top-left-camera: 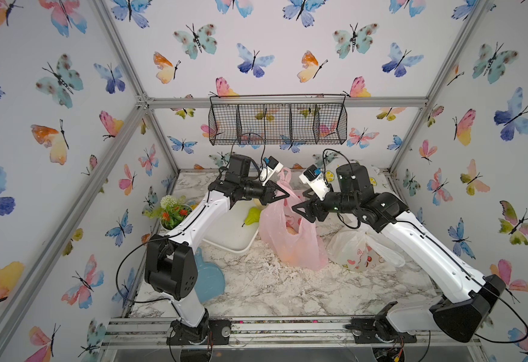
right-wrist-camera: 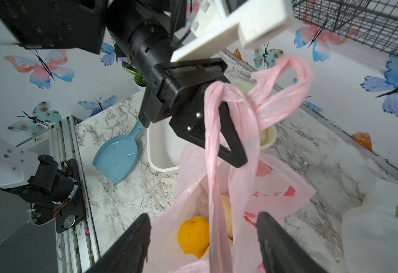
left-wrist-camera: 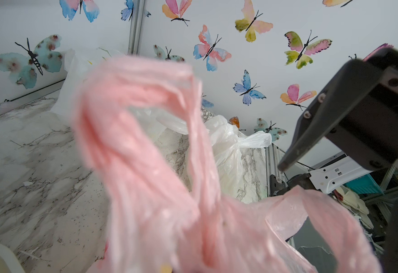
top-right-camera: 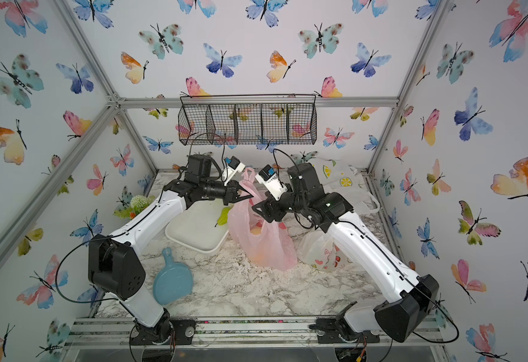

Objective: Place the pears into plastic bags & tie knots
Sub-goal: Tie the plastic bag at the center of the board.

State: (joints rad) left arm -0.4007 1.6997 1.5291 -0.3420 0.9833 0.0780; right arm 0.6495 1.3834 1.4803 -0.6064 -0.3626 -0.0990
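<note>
Wide-open jaws of the right gripper (right-wrist-camera: pixel 203 214) flank a handle strand of the translucent pink plastic bag (right-wrist-camera: pixel 280 189). The left gripper (right-wrist-camera: pixel 234 158) is clamped on that bag's twisted handles. An orange-yellow toy pear (right-wrist-camera: pixel 193 236) lies inside the bag, which stands on the marble tabletop (right-wrist-camera: pixel 127 196) beside a white rectangular tray (right-wrist-camera: pixel 156 153).

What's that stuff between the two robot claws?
The pink bag. Its handles stand between the left gripper and the right gripper, as both top views show.
</note>
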